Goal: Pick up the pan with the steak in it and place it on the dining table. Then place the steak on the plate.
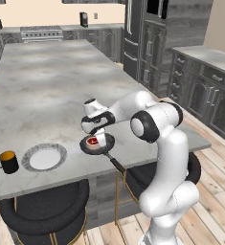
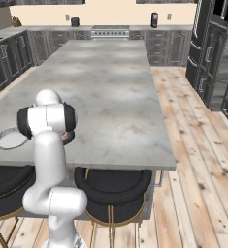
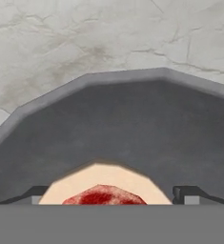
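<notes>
Since the pan already sits on the dining table near its front edge, what remains, by my judgement, is moving the steak to the plate. That steak lies inside the pan, red centre up with a pale fat rim, directly under the gripper. In the hand view the steak rises between the two dark finger tips, which stand wide apart on either side of it and close on nothing.

Raw meat like this probably handles as light, soft and somewhat slick, so it may sag or slide if pinched at one corner. A hold across its middle, with the fingers low against the pan floor, looks safest. The pan itself seems stiff and heavier, with its long handle pointing toward five o'clock in the left base view, off the table edge.

From the pan, the plate lies at about nine o'clock, near but apart from it, and a small black mug with orange contents stands just beyond the plate on the same line. The marbled stone top is hard, flat and likely smooth. Round dark stools sit under the near edge. Grey cabinets line the room at two o'clock, a stove stands at the far wall around eleven o'clock, and pale wooden planks cover the floor.
</notes>
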You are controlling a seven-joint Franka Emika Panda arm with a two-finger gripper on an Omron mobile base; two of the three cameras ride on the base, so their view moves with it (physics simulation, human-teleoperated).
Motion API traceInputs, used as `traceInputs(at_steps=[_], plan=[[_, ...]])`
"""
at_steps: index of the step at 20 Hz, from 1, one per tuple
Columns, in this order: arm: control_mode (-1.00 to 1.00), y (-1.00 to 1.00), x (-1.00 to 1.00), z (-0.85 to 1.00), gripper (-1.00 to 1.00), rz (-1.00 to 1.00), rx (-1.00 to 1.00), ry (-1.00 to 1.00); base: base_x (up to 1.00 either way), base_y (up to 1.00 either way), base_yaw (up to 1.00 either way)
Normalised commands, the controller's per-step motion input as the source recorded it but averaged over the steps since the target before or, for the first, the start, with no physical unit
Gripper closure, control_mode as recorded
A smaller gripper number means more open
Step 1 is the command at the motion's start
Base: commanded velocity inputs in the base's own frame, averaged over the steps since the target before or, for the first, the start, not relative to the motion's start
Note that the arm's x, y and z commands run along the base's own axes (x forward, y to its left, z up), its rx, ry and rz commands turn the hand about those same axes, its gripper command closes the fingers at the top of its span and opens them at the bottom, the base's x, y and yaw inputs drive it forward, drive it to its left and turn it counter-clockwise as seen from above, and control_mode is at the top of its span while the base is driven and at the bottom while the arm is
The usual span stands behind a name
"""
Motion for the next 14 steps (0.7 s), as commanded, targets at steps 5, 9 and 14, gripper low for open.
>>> traceInputs(at_steps=[5, 9, 14], plan=[[-1.0, -0.1, -0.37, -0.95, -1.0, -0.02, -0.1, 0.17, 0.0, 0.0, 0.0], [-1.0, -0.05, -0.36, -0.77, 1.0, -0.04, -0.06, 0.09, 0.0, 0.0, 0.0], [-1.0, 0.0, -0.12, 0.08, 1.0, -0.02, 0.03, 0.0, 0.0, 0.0, 0.0]])
